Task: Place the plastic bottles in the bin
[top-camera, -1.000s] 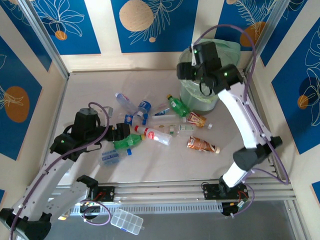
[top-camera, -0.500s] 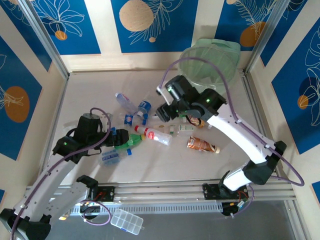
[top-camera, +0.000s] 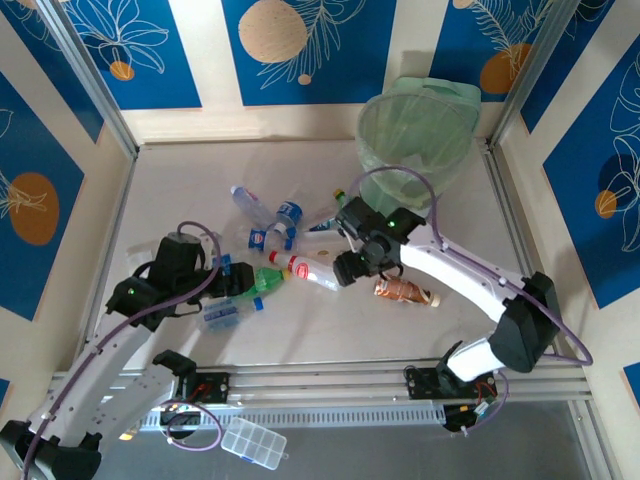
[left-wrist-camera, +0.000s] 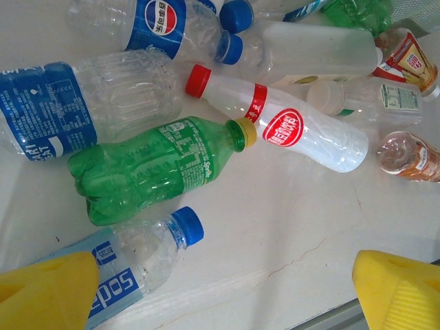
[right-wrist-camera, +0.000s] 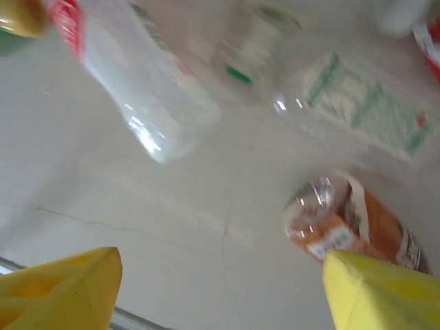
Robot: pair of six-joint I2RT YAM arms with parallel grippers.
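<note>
Several plastic bottles lie scattered mid-table. My left gripper (top-camera: 230, 275) (left-wrist-camera: 227, 292) hangs open above them. A blue-capped clear bottle (left-wrist-camera: 130, 254) lies partly under its left finger, and a crushed green bottle (left-wrist-camera: 151, 168) (top-camera: 262, 280) sits just beyond. A red-capped white bottle (left-wrist-camera: 289, 127) (top-camera: 305, 270) lies further right. My right gripper (top-camera: 350, 268) (right-wrist-camera: 220, 289) is open and low over bare table, and an orange-labelled bottle (right-wrist-camera: 344, 220) (top-camera: 403, 291) lies by its right finger. The pale-green bin (top-camera: 415, 140) stands at the back right.
More bottles lie near the table's middle: a Pepsi-labelled one (left-wrist-camera: 179, 24) and a big blue-labelled one (left-wrist-camera: 75, 103). A clear compartment box (top-camera: 253, 443) sits in front of the metal rail (top-camera: 320, 385). Walls close in the table's left, back and right sides.
My right arm has swung from above the bin down and left to the bottles at the table's middle. The left gripper has come down slightly.
</note>
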